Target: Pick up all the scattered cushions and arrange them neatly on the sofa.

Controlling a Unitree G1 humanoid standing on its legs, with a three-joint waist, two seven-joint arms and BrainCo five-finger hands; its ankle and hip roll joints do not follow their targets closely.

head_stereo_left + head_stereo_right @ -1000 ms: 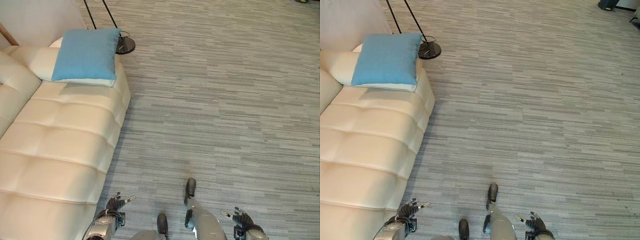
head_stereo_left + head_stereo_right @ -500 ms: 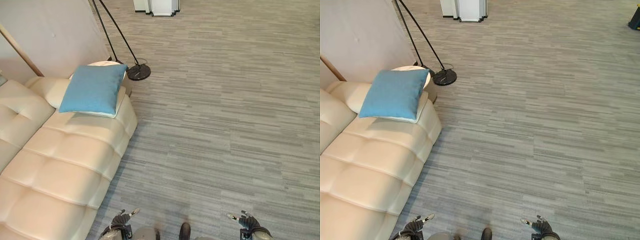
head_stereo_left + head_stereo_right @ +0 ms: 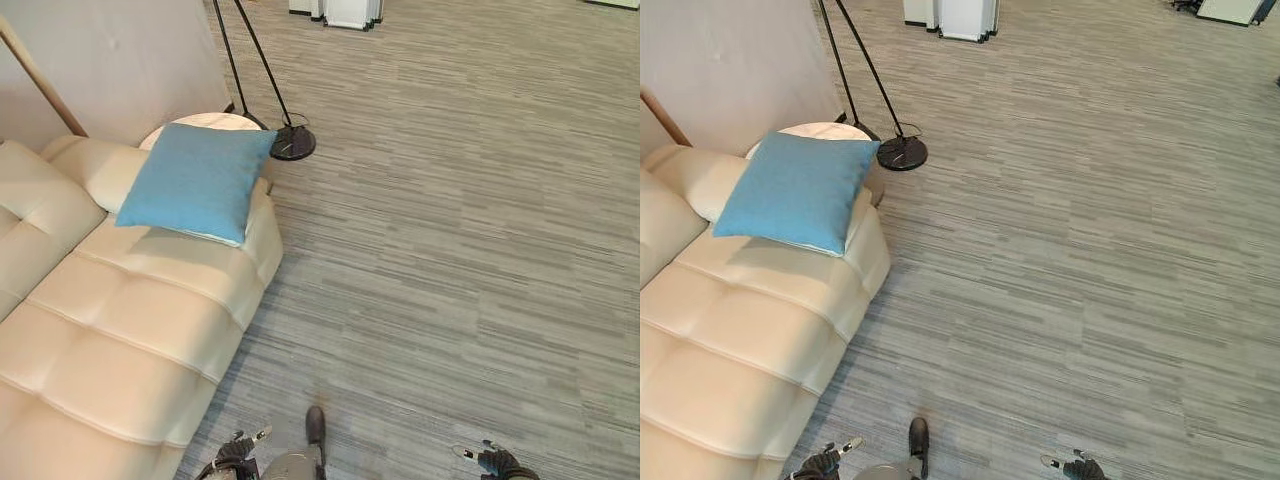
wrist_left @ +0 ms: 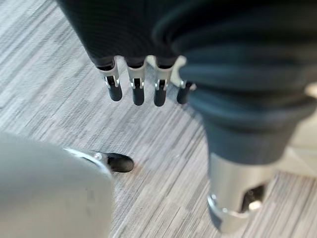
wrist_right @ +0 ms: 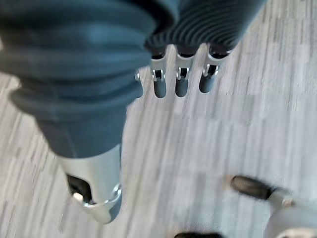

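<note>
A blue cushion (image 3: 195,180) lies on the far end of the cream leather sofa (image 3: 120,330), resting on its armrest. Both hands hang low over the grey carpet, far from the cushion. My left hand (image 3: 235,452) is close to the sofa's front edge, and my right hand (image 3: 495,460) is out over bare floor. In the left wrist view the left fingers (image 4: 136,91) hang straight and hold nothing. In the right wrist view the right fingers (image 5: 178,82) are likewise straight and empty.
A floor lamp's black round base (image 3: 293,145) stands just past the sofa's end, its thin poles slanting up. A round white side table (image 3: 205,122) peeks from behind the cushion. A white cabinet (image 3: 345,10) stands far off. Grey carpet stretches wide to the right.
The whole picture has shifted, so the camera has moved. The cushion stays on the sofa, and both hands stay low and empty.
</note>
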